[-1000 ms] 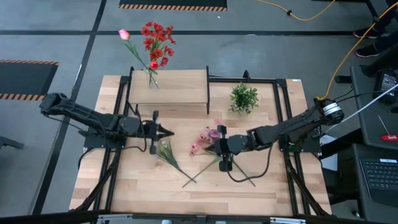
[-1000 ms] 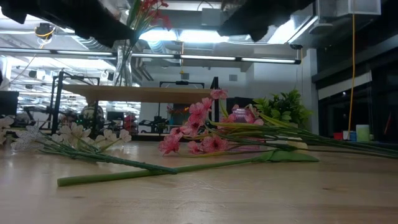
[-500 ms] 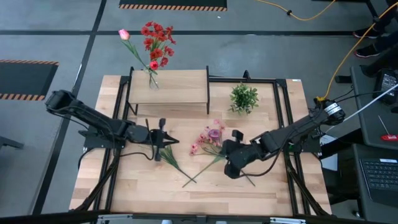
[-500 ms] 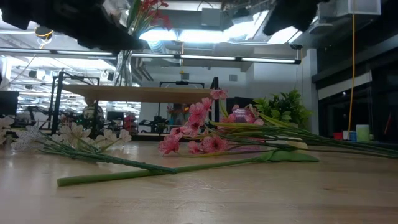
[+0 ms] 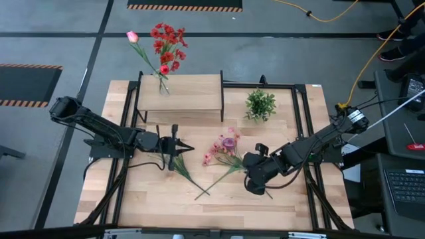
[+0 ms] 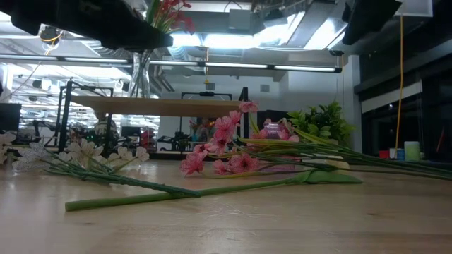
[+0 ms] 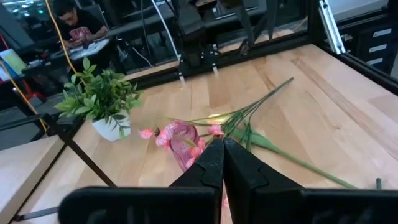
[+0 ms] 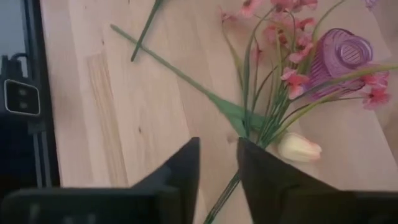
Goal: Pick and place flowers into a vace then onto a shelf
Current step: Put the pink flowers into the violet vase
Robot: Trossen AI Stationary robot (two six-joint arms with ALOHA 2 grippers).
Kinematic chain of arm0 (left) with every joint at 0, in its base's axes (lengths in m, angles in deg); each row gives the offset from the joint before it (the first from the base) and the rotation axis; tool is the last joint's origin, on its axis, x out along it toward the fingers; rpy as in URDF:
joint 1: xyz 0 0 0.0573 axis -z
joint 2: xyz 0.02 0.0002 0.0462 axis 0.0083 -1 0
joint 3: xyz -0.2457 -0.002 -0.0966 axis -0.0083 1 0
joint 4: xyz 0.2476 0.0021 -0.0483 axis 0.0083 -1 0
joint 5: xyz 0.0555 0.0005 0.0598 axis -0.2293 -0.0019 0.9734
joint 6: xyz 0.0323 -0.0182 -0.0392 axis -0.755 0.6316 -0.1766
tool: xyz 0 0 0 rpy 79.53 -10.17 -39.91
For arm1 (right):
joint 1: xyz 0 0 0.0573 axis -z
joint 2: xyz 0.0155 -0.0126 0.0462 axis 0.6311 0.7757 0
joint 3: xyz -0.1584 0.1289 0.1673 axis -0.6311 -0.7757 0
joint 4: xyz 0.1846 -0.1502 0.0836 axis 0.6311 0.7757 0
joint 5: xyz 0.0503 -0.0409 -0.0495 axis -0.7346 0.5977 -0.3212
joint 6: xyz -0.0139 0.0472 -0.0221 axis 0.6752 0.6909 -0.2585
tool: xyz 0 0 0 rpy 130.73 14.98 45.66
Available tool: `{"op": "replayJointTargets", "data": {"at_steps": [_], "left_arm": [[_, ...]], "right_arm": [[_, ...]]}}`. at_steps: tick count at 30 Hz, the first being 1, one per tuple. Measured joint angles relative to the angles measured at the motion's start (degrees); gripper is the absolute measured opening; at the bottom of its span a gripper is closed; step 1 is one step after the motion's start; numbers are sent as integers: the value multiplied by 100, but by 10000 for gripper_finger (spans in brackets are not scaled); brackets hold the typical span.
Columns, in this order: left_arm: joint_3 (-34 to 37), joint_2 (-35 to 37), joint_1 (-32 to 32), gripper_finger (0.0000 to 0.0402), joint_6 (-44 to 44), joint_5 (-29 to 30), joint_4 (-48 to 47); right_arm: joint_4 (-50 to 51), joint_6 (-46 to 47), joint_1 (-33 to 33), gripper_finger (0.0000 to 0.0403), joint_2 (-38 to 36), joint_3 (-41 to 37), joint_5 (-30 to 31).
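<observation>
1. Stems first: nearest the table's front edge in the high view, long thin green plastic stems (image 5: pixel 216 179) cross into an X on the pale, striped-grain wood table (image 5: pixel 133 206).
2. Right gripper (image 5: pixel 254 179) hangs above those stems at about 4 o'clock from the table's middle, its two dark wedge-shaped fingers (image 8: pixel 180 171) parted by a narrow gap and holding nothing (the wrist view shows bare wood between them).
3. Just past it lies a bundle of small pink blossoms (image 5: pixel 214 149) with a cream tulip bud (image 8: pixel 298 148) and a ribbed purple translucent vase (image 8: pixel 339 56) standing upright among the stems.
4. Left gripper (image 5: pixel 186 147) sits at 9 o'clock from centre, slim black fingers pressed flat together, empty, pointing toward the pink bundle.
5. Below its tip, a pale sprig (image 5: pixel 176 159) of cream papery blossoms lies flat on the wood.
6. Farther back, at 1 o'clock, stands a bushy green plant (image 5: pixel 260 104) in a small white pot.
7. At 11 o'clock the shelf (image 5: pixel 192 93), a smooth light-wood board on black legs, carries a clear glass vase (image 5: pixel 163 85) upright at its left end, holding a red blossom cluster (image 5: pixel 167 48) and one pink tulip (image 5: pixel 133 36).
</observation>
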Motion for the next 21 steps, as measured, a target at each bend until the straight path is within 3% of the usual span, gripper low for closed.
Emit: {"op": "replayJointTargets", "data": {"at_steps": [6,10,17,21], "left_arm": [[0,0,0,1,1,-2,0],[0,0,0,1,2,-7,0],[0,0,0,1,43,-17,-20],[16,0,0,1,43,-18,-60]], "right_arm": [[17,39,-19,199,20,0,22],[15,165,-23,231,194,0,56],[48,127,-72,229,787,0,111],[41,343,-249,219,1112,-81,601]]}}
